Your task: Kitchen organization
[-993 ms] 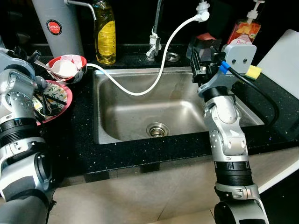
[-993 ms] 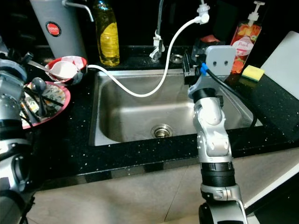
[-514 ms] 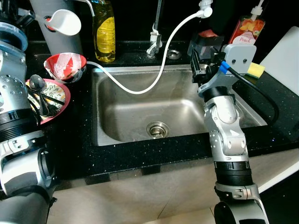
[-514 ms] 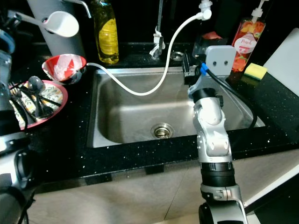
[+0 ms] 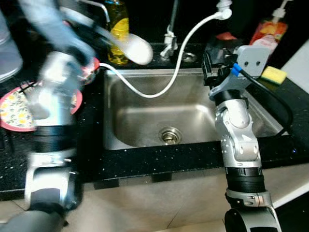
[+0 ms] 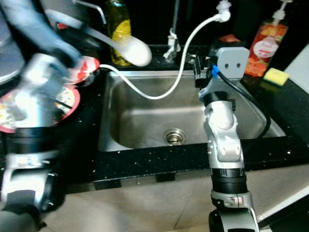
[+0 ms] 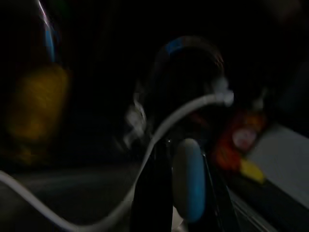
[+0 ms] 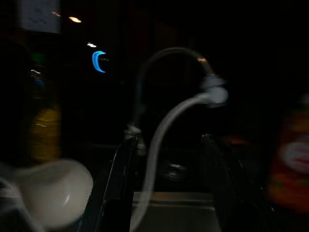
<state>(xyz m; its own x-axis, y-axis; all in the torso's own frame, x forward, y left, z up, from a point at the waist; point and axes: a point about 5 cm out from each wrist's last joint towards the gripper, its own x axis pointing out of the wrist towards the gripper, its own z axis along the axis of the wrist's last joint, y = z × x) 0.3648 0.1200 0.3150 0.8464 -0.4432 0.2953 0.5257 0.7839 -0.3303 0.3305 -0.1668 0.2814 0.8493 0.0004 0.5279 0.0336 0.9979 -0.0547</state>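
My left gripper [image 5: 83,49] is blurred with motion and shut on the handle of a white ladle [image 5: 137,49]. The ladle's bowl hangs over the back left corner of the steel sink [image 5: 140,113]. In the left wrist view the ladle [image 7: 188,186] sits between the dark fingers. A red bowl [image 5: 94,66] and a patterned red plate [image 5: 14,108] lie on the black counter left of the sink. My right gripper [image 5: 214,67] is raised by the sink's back right corner, open and holding nothing; its two fingers [image 8: 120,193] stand well apart.
A white hose [image 5: 186,48] loops from the tap into the sink above the drain [image 5: 169,135]. A yellow soap bottle [image 5: 118,26] stands behind the sink. At the back right are a red dispenser [image 5: 269,31] and a yellow sponge [image 5: 273,75].
The left arm lifted the ladle out of the red bowl, then swung it right over the sink's back left corner. The camera shifted slightly. The right arm stayed put.
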